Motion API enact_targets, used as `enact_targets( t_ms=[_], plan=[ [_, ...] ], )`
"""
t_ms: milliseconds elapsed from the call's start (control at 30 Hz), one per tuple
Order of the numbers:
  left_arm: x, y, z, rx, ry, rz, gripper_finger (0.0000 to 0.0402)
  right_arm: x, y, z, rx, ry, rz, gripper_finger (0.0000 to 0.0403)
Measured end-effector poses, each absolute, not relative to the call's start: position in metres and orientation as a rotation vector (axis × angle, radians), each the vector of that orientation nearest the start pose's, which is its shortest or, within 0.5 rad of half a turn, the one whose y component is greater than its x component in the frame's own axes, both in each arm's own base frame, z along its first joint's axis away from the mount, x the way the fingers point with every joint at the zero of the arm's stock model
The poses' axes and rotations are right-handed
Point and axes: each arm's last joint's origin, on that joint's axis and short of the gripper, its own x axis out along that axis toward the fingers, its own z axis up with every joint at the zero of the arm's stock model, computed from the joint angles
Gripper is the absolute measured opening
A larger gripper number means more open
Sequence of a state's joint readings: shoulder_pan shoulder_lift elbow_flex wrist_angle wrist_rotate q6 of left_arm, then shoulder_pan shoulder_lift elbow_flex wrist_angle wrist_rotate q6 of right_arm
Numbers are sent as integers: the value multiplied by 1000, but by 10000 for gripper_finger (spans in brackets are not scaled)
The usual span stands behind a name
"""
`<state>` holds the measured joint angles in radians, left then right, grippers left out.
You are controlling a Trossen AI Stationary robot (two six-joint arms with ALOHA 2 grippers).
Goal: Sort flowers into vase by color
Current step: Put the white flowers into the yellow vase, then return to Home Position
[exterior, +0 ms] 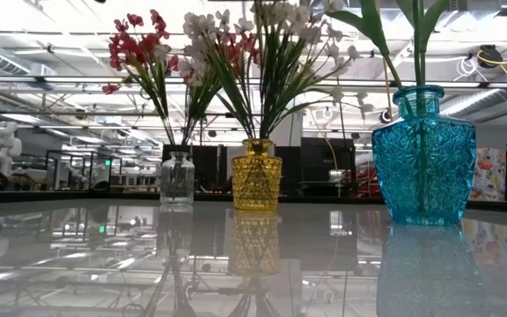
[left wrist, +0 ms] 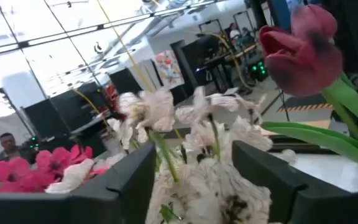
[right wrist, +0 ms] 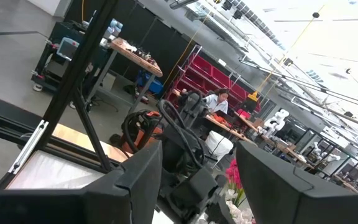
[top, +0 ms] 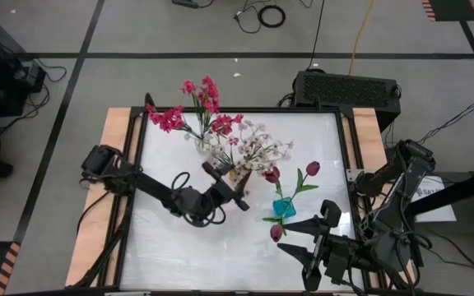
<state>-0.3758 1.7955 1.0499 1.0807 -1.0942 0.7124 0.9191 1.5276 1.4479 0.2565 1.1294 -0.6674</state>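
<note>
The left gripper is reaching over the middle of the tabletop, its fingers apart around the white flowers in the yellow vase; the right gripper is waiting open near the front edge.

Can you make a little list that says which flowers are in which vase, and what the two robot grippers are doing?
clear vase: pink flowers
yellow vase: white flowers
blue vase: green stems in it; dark maroon tulips on top, seen from above
table: white and shiny, all three vases stand on it
left gripper: open, right by the white flowers
right gripper: open, holding nothing, waiting near the blue vase
</note>
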Motion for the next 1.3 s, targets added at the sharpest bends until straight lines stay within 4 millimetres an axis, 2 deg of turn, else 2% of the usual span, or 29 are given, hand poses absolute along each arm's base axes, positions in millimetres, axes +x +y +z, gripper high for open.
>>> enact_targets(
  t_ms=[167, 367, 467, 667, 767, 833, 1000, 1133, 1200, 1300],
  plan=[
    [349, -124, 281, 433, 25, 777, 275, 225, 252, 422, -513, -18, -231, 199],
    [322, -146, 310, 379, -33, 710, 342, 225, 252, 422, -513, -18, -231, 199],
    [299, -162, 330, 352, -78, 647, 349, 225, 252, 421, -517, -13, -229, 199],
    [236, -198, 368, 351, -127, 472, 334, 229, 249, 410, -556, 49, -223, 198],
    [212, -204, 380, 351, -123, 424, 318, 228, 243, 413, -565, 60, -228, 191],
    [198, -203, 388, 362, -119, 389, 301, 223, 232, 422, -559, 57, -233, 176],
    [175, -184, 407, 318, -151, 278, 230, 191, 188, 448, -494, 68, -156, 112],
    [185, -169, 398, 263, -131, -21, 151, 160, 146, 452, -331, 164, -22, 43],
    [195, -163, 388, 234, -75, -78, 111, 148, 131, 447, -257, 228, 10, 14],
    [202, -158, 371, 209, -31, -97, 52, 138, 124, 431, -214, 266, 19, 8]
  ],
)
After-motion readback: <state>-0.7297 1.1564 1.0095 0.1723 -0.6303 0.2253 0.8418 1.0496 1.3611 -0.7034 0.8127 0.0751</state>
